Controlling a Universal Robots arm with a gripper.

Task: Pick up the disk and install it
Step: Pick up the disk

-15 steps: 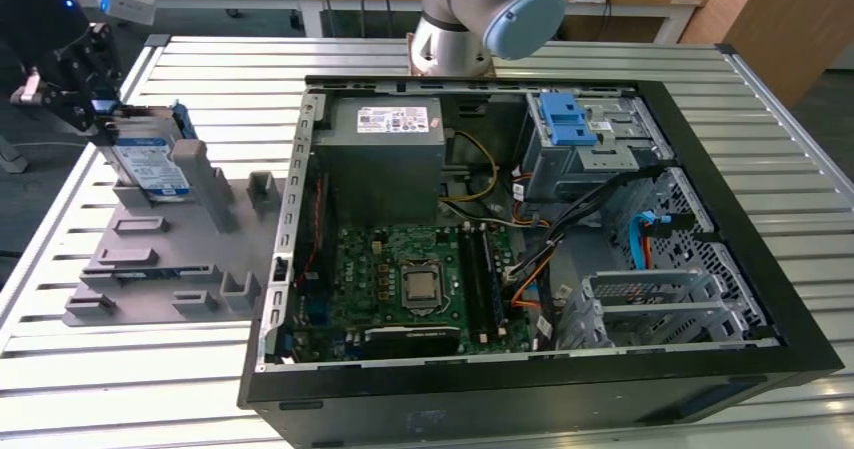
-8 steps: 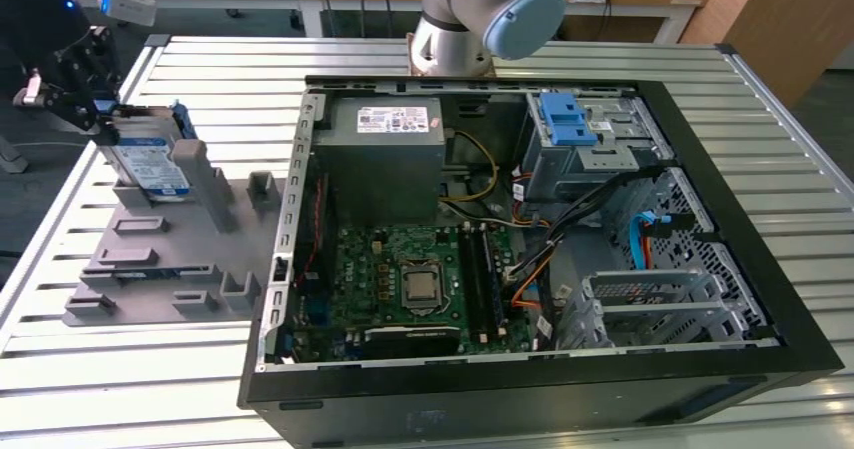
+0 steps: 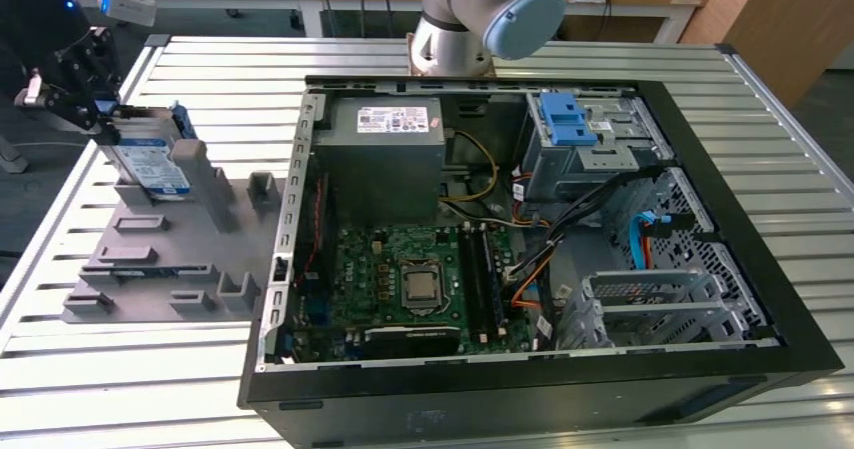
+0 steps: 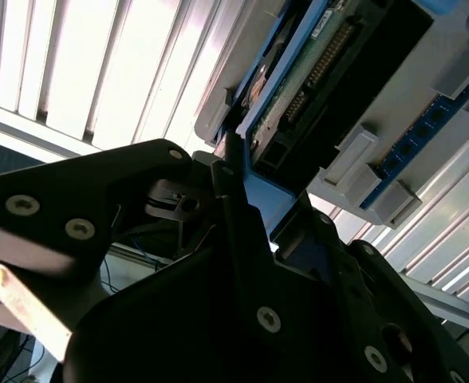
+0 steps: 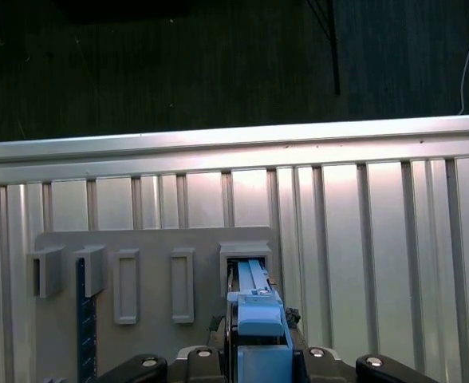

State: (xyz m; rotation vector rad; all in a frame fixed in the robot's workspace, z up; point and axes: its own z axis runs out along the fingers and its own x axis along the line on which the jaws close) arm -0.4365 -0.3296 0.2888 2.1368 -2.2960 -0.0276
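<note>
Exterior view: the disk (image 3: 150,164) stands on edge, slightly tilted, in the grey fixture (image 3: 160,259) at the exterior view's left, outside the PC case (image 3: 747,269). My gripper (image 3: 104,117) is at its upper end. Label faces the exterior camera.

Second wrist view: my fingers (image 4: 226,179) are narrow, clamped on the blue bracket (image 4: 262,199) that frames the disk. The disk's circuit-board side (image 4: 314,56) runs away from the fingers.

First wrist view: bracket end (image 5: 258,319) sits between my fingers, and the far end meets a raised slot (image 5: 246,259) in the fixture. Can't tell whether it's fully seated there or lifted a little.

Fixture lies flat on the slatted metal table (image 3: 134,389), just beside the case wall. Case is open on its side: grey power-supply box (image 3: 387,159) near the arm base (image 3: 467,19), motherboard (image 3: 400,279) below it, drive cage with blue latch tabs (image 3: 567,119) at the exterior view's right. Disk is well apart from that cage.
</note>
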